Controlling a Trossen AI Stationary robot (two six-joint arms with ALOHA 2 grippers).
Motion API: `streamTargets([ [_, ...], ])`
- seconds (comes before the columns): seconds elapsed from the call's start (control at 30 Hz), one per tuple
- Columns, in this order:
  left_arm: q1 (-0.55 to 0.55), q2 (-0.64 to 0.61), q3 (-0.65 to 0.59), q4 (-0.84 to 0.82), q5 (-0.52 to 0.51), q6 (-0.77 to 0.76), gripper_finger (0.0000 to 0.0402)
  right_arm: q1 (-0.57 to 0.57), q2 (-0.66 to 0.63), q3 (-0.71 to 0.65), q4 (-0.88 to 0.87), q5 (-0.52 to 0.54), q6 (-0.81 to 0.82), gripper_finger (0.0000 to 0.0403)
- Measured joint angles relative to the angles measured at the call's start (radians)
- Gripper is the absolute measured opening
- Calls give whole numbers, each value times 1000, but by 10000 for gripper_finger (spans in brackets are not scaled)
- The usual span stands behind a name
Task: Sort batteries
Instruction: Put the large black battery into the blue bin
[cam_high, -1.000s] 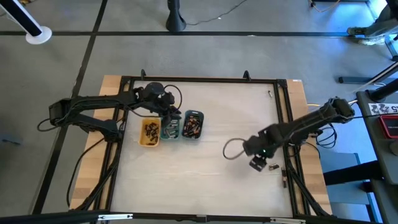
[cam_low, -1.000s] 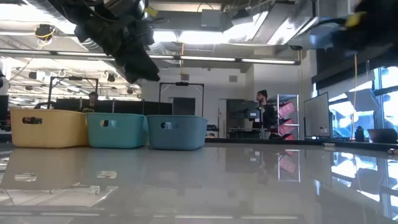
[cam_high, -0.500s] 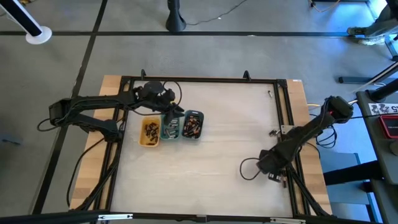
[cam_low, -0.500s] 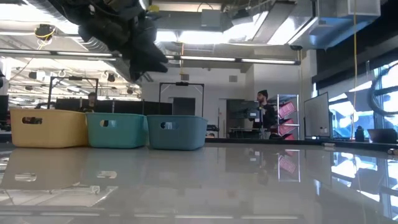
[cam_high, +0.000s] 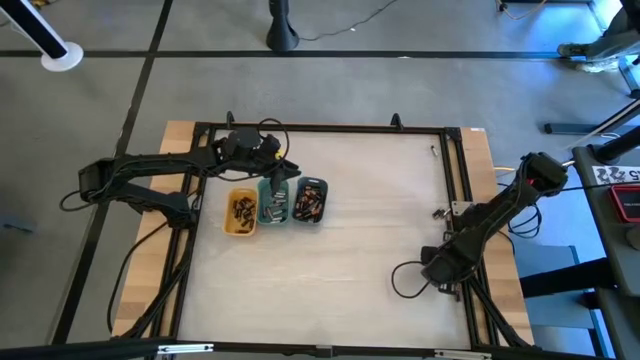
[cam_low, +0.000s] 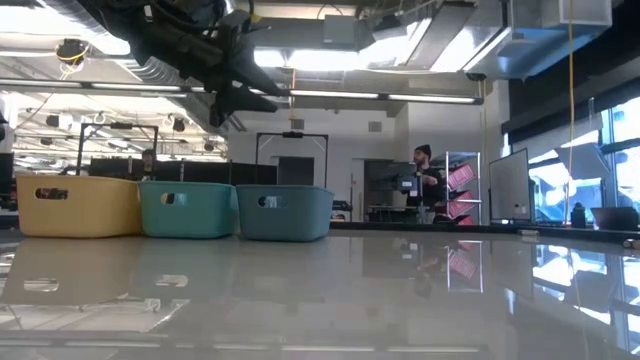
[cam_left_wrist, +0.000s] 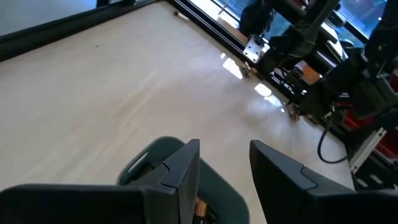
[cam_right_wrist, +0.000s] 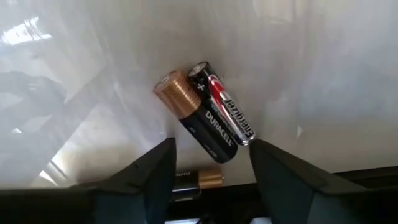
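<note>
Swung since a second ago from the desk's (cam_high: 340, 250) open middle out to its right edge, near the front corner, and narrowed a little on the way: right hand (cam_high: 441, 270). Now hangs low over the surface with fingers (cam_right_wrist: 155, 168) apart and holding nothing. Faces two batteries lying flat and touching side to side just ahead of the fingertips: a thick copper-topped battery (cam_right_wrist: 196, 124) and a slimmer red-banded battery (cam_right_wrist: 227, 112). Also shows a third battery (cam_right_wrist: 199, 180) nearer in, at the desk's edge and half hidden.

Looks like the pick-up step, not yet a grasp. Calls next for settling lower, taking one cell alone across its width rather than the pair, then lifting without rolling its neighbour towards the rail.

Farther out, well apart on the left side: yellow tray (cam_low: 75, 205), green tray (cam_low: 185, 210) and grey-blue tray (cam_low: 283, 212) in a row, each already holding sorted cells. Hovers above the green tray with fingers apart and nothing visible between them: left hand (cam_left_wrist: 224, 163).
</note>
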Motion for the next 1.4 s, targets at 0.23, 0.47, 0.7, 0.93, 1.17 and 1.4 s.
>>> streamTargets([
  [0.23, 0, 0, 0, 0, -26, -25, 130, 0, 0, 4, 16, 22, -39, 166],
  [0.47, 0, 0, 0, 0, -26, -27, 130, 1, 4, 31, 24, 29, -41, 134],
  [0.7, -1, 0, 0, -11, -25, 3, 130, -16, 5, 58, 122, 64, 13, 95],
  [0.93, -1, 0, 0, -11, -2, 26, 130, -100, 5, 60, 239, 56, 87, 34],
  [1.17, -1, 0, 0, -11, 33, 49, 130, -185, 4, 60, 283, 45, 102, 38],
  [1.4, -2, 0, 0, -13, 73, 49, 130, -241, -21, 60, 362, 55, 116, 38],
])
